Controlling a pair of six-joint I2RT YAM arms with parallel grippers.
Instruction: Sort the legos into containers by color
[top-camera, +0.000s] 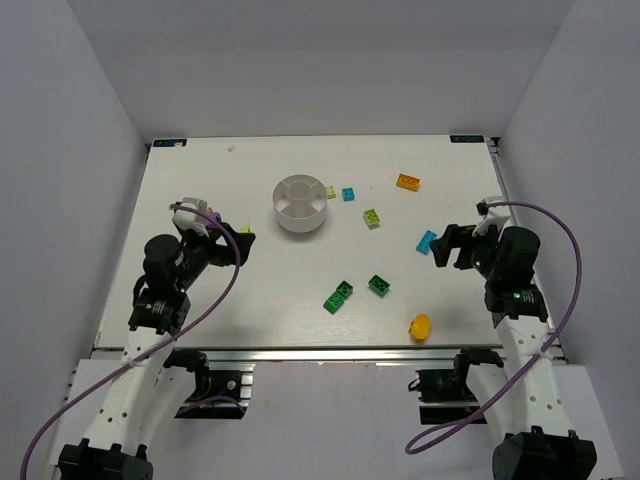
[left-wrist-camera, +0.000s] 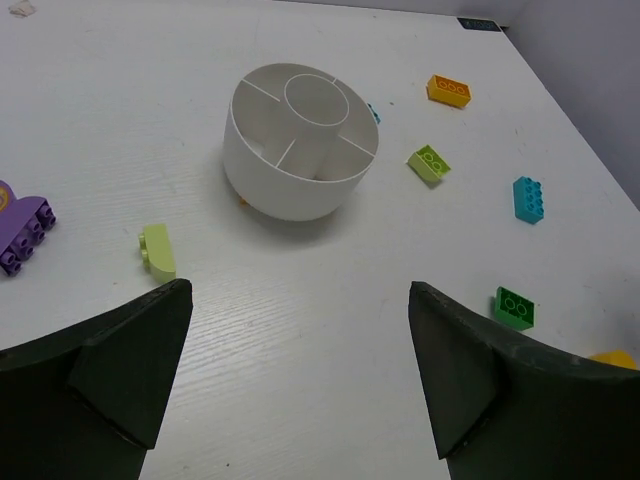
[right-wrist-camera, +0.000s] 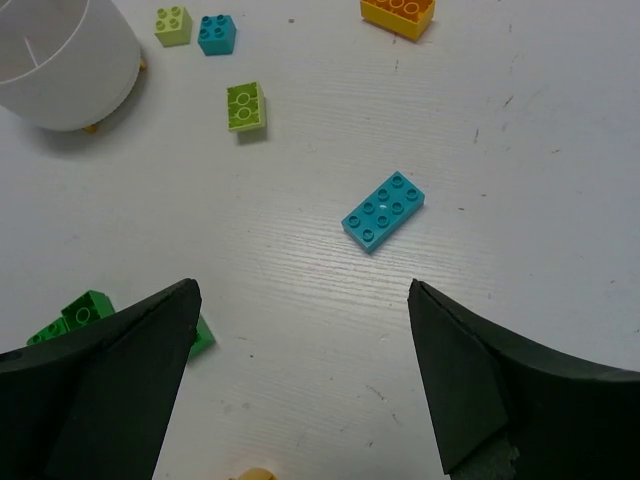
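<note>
Right tool (right-wrist-camera: 301, 290) to the right of cyan brick (right-wrist-camera: 383, 211).

Bare table (left-wrist-camera: 300, 262) lies between my left gripper (left-wrist-camera: 298, 292) and the dish (left-wrist-camera: 290, 185), a lime brick (left-wrist-camera: 158, 250) beside that lane; a cyan brick (right-wrist-camera: 383, 211) sits alone before my right gripper (right-wrist-camera: 303, 290).

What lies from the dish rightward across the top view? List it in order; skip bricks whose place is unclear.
white dish → pale lime brick → small cyan brick → lime brick → orange brick → long cyan brick
</note>
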